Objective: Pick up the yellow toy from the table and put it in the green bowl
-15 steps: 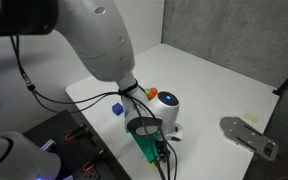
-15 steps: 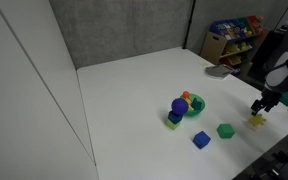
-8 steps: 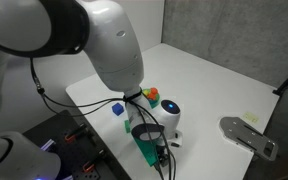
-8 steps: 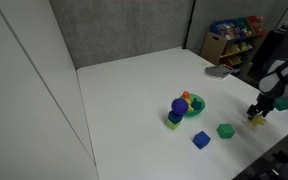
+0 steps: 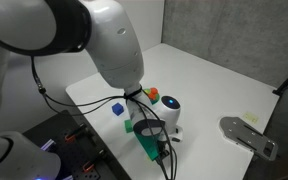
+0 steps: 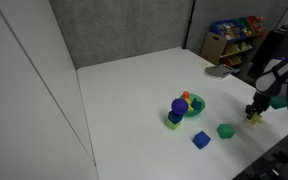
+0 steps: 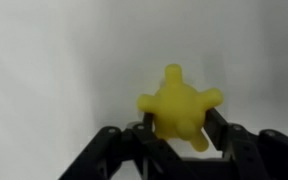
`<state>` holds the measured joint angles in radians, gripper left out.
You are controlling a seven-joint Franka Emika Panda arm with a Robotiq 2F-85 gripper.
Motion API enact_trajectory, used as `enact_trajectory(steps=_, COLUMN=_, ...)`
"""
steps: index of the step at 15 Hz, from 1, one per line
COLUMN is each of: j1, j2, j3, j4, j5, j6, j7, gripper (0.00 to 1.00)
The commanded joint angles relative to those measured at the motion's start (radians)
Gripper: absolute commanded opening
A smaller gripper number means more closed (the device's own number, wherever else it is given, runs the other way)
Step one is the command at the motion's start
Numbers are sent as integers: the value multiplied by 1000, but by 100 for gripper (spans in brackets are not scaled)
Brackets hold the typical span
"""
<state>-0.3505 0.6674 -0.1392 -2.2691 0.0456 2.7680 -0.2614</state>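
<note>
In the wrist view the yellow toy (image 7: 179,103), a small knobbly star, sits between my gripper (image 7: 179,122), whose two black fingers (image 7: 141,137) press against its sides. In an exterior view the gripper (image 6: 252,113) stands low over the toy (image 6: 254,119) near the table's right front edge. The green bowl (image 6: 197,106) lies to the left of it, with an orange piece inside and a purple ball (image 6: 178,105) on a blue block beside it.
A green cube (image 6: 225,130) and a blue cube (image 6: 201,140) lie between the bowl and the gripper; both cubes (image 5: 130,126) (image 5: 117,109) show again beside the arm. A grey flat object (image 5: 246,135) lies on the table. A shelf of colourful items (image 6: 234,35) stands behind.
The jaws have closed in on the yellow toy. The arm has shifted slightly over the table's edge; the cubes and bowl have not moved.
</note>
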Motion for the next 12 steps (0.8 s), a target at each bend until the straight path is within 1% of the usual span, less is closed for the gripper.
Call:
enact_trajectory(steps=1, j1=27, j2=-124, j3=21, j4=-41, j5=-9, j6=-43, j7=31, gripper=24)
enact_trajectory(steps=4, j1=41, j2=-212, j3=49, j4=-56, j5=3, j6=-76, j7=17, gripper=21)
enact_trajectory(steps=8, j1=53, j2=-328, j3=108, j4=-55, j5=52, j6=-157, j7=-4, gripper=21)
enact_trajectory(steps=12, j1=95, j2=-385, j3=159, j4=-30, j5=134, j6=-209, j7=-10, gripper=21)
